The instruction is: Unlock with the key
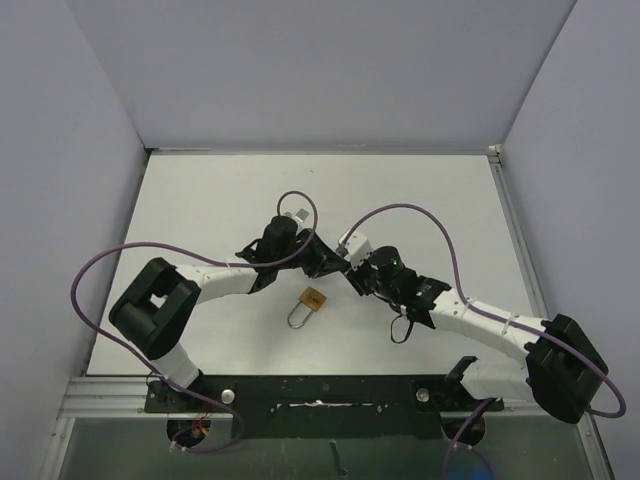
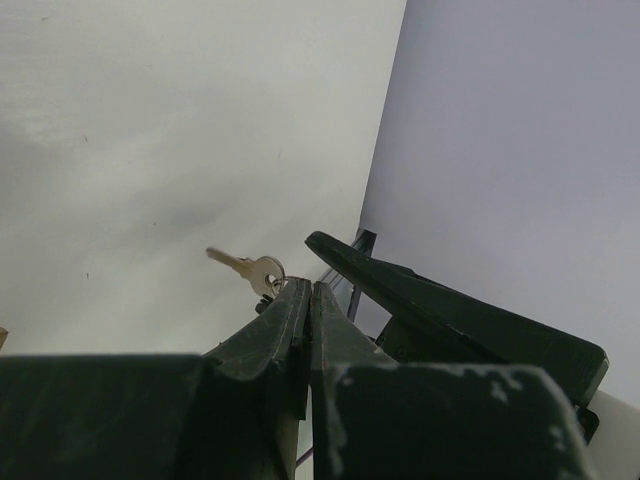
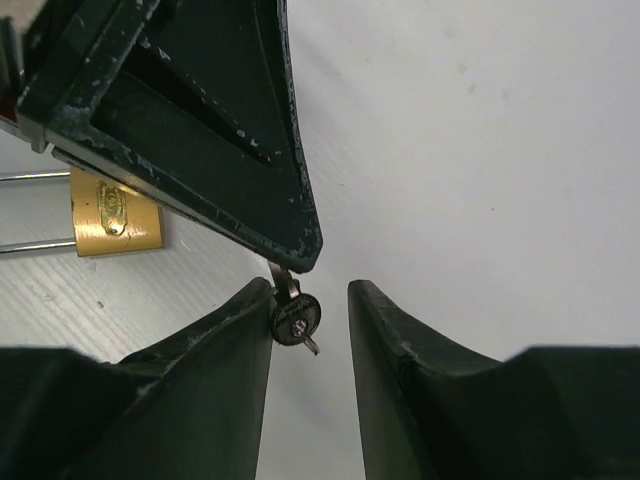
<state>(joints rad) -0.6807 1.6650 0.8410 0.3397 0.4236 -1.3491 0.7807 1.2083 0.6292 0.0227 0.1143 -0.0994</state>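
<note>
Two white and black robot arms meet over the middle of a white counter (image 1: pixel 200 200), boxed in by pale grey walls (image 1: pixel 90 120) on three sides. The left claw (image 1: pixel 322 262) is pinched tight on a small silver key (image 2: pixel 258 271), gripping it by the small ring through its head so the blade sticks out free beyond the fingertips, clear of the counter. The right claw (image 3: pixel 310 288) stands open directly opposite, one finger on each side of the key's head. Its left finger (image 3: pixel 235 330) is just beside the head, and a clear gap remains to the other finger.

A small brass padlock with a steel shackle (image 1: pixel 314 298) lies flat on the counter just in front of the two claws, touching neither. Its shackle points toward the near edge, where a black mounting rail (image 1: pixel 300 392) carries the arm bases.

Bare counter stretches behind the claws to the far wall and out to both side walls, with the padlock well apart from every edge. Purple cables (image 1: pixel 420 212) loop above both arms, hanging over open counter.
</note>
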